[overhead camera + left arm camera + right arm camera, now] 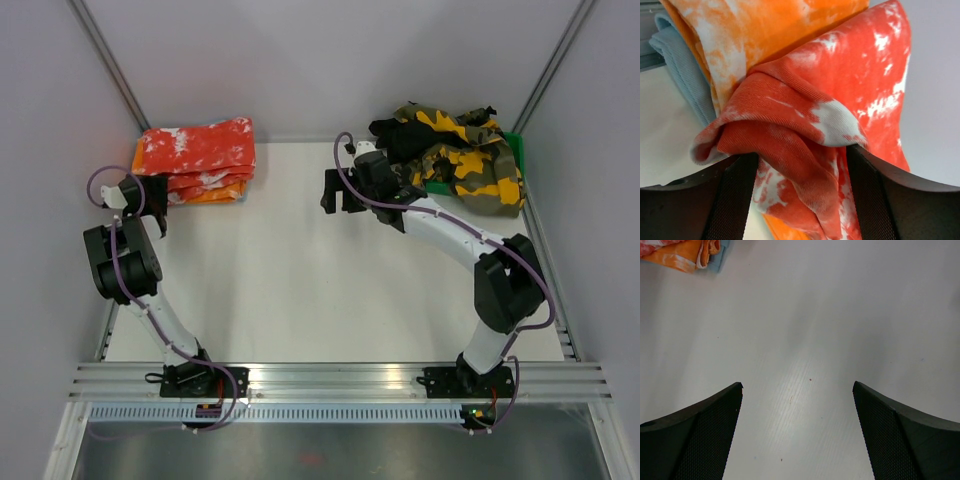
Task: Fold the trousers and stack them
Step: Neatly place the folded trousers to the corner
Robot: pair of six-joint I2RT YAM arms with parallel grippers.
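Red tie-dye trousers [195, 148] lie folded atop the stack in the far-left corner of the bench [300, 290], over an orange pair [765, 30]. L tool [801, 151] sits at the stack's left end w/ a bunched red fold between its fingers. The fingers stand apart; can't tell if they pinch. R tool [797, 384] is spread wide & empty over bare bench, near the camo heap [465, 150] far right.

Step, prob.: squaring the red pair on the stack. Next likely needs a light tug to flatten that bunch w/o dragging the orange pair, then R arm to the camo heap.
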